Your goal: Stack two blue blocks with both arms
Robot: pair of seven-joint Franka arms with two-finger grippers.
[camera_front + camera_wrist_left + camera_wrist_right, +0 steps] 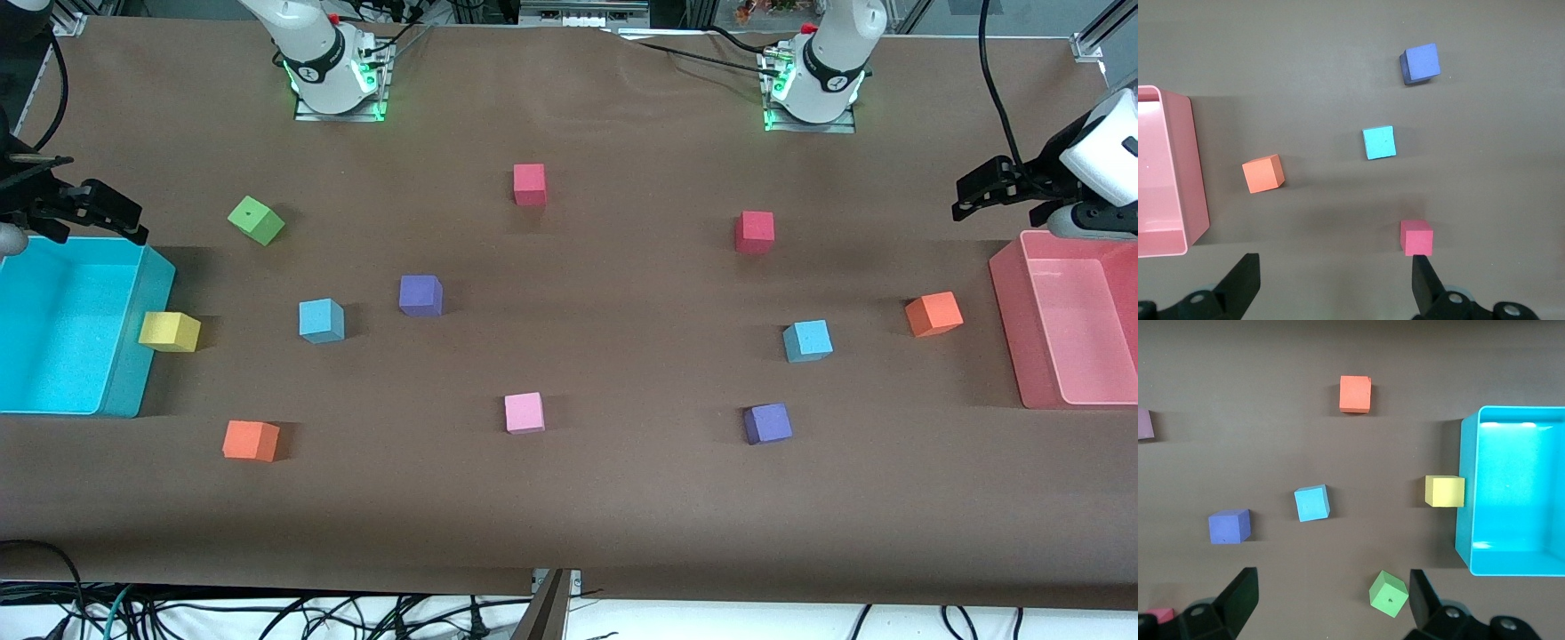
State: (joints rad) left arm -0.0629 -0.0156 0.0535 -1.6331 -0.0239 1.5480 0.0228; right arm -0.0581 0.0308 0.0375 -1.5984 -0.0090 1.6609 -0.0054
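- Nothing is picked up yet: both blue blocks sit on the brown table (569, 516), well apart, so I judge the task to be at its very start.
- Nearest the front camera lie an orange block (251, 440), a pink block (524, 412) and a purple block (767, 423), none of them needed.
- Farther up the table, one blue block (808, 341) lies toward the left arm's end, between the purple block and a red block (755, 232); a second orange block (933, 314) is near it, beside the pink bin (1009, 311).
- The other blue block (321, 321) lies toward the right arm's end, beside a second purple block (420, 295), with a yellow block (170, 332) touching the wall of the cyan bin (142, 356).
- The left gripper (978, 191) hangs over the table at the pink bin's corner, jaws spread and empty.
- The right gripper (111, 213) hangs over the cyan bin's edge, jaws also spread and empty.
- Next, I judge, each arm should travel inward and come down over its own blue block, jaws square to the block's sides.
- The left wrist view shows its blue block (1378, 142) squarely from above; the right wrist view does the same for its blue block (1312, 503), which sits slightly turned, and also shows the tilted green block (1389, 593). Only the front view shows both blue blocks together.
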